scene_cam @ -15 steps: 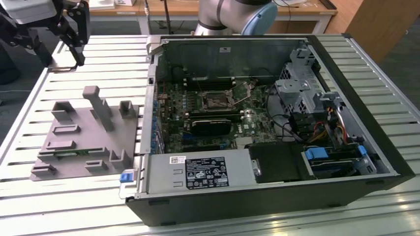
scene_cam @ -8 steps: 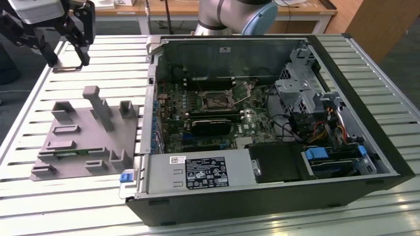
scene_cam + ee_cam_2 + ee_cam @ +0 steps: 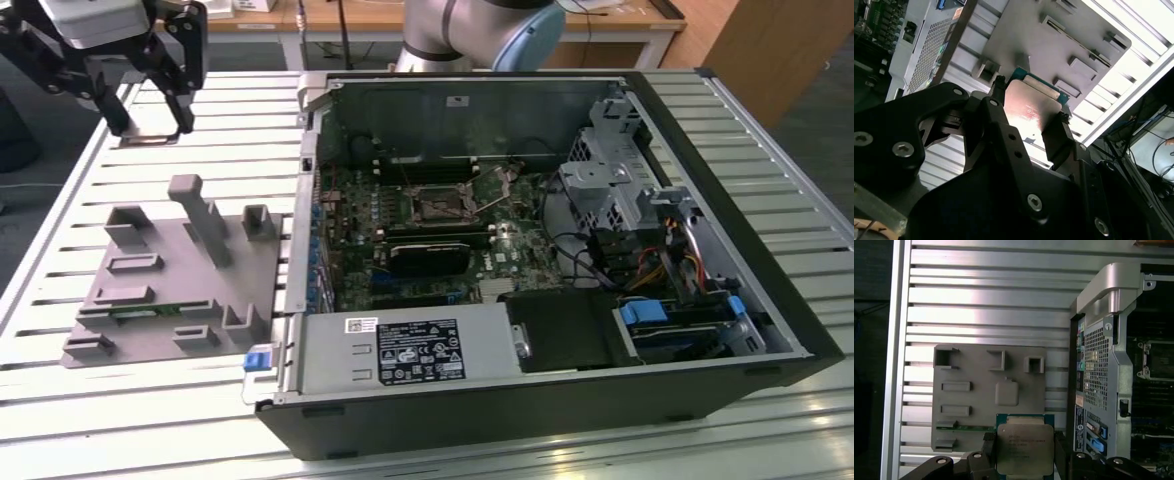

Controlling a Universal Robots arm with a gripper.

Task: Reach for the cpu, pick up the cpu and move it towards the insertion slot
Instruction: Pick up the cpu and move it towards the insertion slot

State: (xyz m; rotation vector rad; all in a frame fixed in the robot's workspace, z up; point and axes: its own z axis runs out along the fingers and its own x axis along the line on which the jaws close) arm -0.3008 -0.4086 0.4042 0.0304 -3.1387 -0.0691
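Slatted aluminium table carries an open computer case and, at the exterior view's left, a grey parts tray. Cpu: held in the gripper, its silvery top facing the first wrist view, a green rim showing at its edges; in the second wrist view the chip sits between the two black fingers, which pinch it on opposite sides. In the exterior view the gripper hangs above the table's far left corner, beyond the tray and well apart from the case. Insertion slot: a dark square socket with a metal frame on the motherboard, inside the case, unoccupied. Step in hand: judged as transport, the pick-up being complete and the chip clear of the tray. The remaining travel calls for a sideways carry over the case wall toward the socket, keeping the chip level and firmly pinched.
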